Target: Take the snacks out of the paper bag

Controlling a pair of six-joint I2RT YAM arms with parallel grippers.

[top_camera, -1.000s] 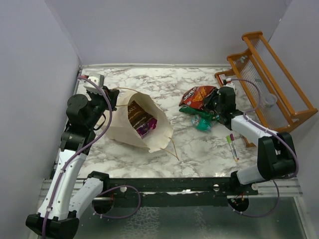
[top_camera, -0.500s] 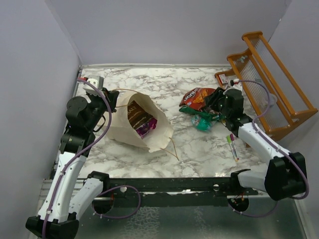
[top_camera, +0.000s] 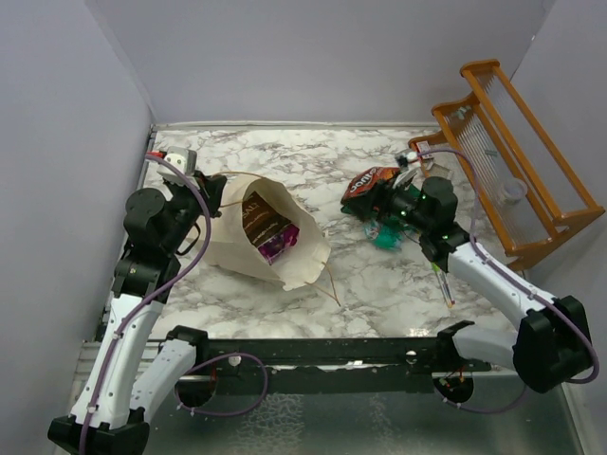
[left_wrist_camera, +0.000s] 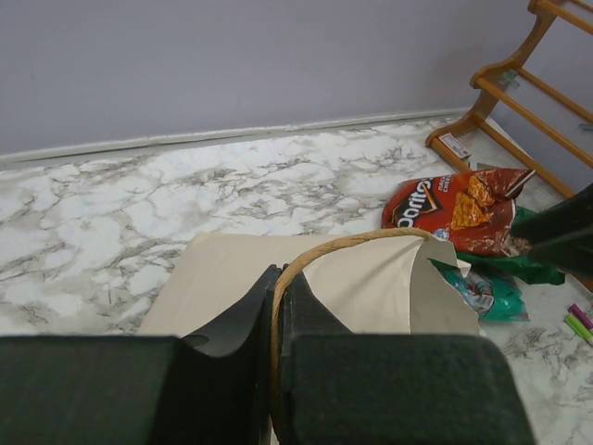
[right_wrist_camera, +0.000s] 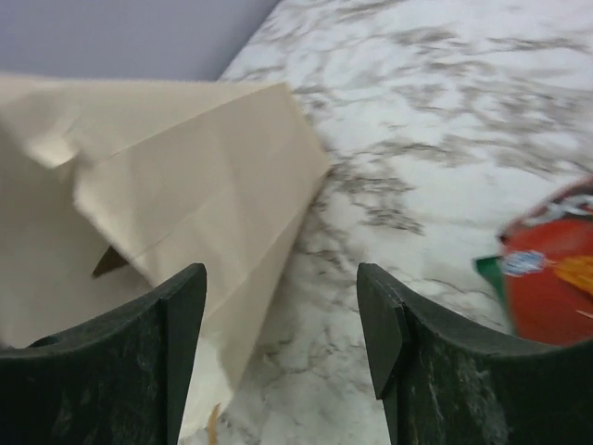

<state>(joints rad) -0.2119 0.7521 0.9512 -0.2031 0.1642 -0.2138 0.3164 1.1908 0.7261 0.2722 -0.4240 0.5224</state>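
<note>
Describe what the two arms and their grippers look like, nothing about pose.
The left arm and right arm are alike: white tubular links joined by chunky black joints, with a lilac cable looping loosely alongside each. The left gripper and right gripper each have two broad, matte, dark fingers with a faintly speckled surface.

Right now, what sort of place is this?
Likely a robot test cell, not a home: marble-pattern tabletop boxed in by plain grey walls, left arm and right arm bolted at its near edge, staged props (paper bag, Doritos bag, wooden rack).
</note>
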